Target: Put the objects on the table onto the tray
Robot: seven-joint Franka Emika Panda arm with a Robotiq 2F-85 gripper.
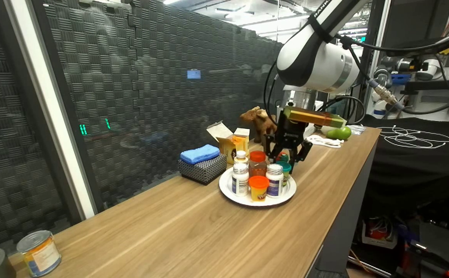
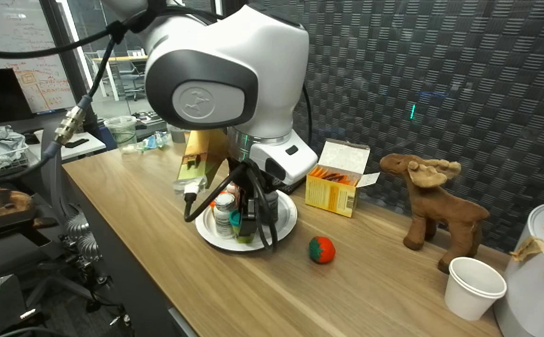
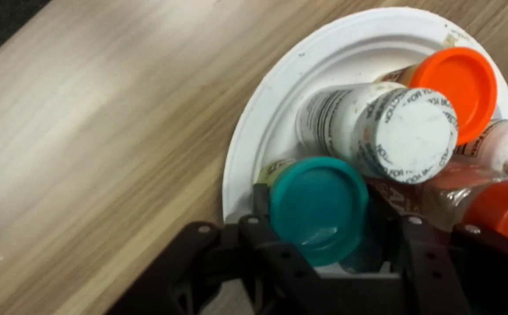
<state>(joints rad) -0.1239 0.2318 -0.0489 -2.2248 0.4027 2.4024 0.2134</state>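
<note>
Your gripper (image 3: 317, 197) (wrist view) pinches the teal-lidded tub (image 3: 319, 212) inside the rim of the tray (image 3: 247, 131), beside a white-capped bottle (image 3: 383, 131).

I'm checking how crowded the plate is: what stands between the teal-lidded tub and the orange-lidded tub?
In the wrist view, a white bottle stands between the teal-lidded tub and the orange-lidded tub.
</note>
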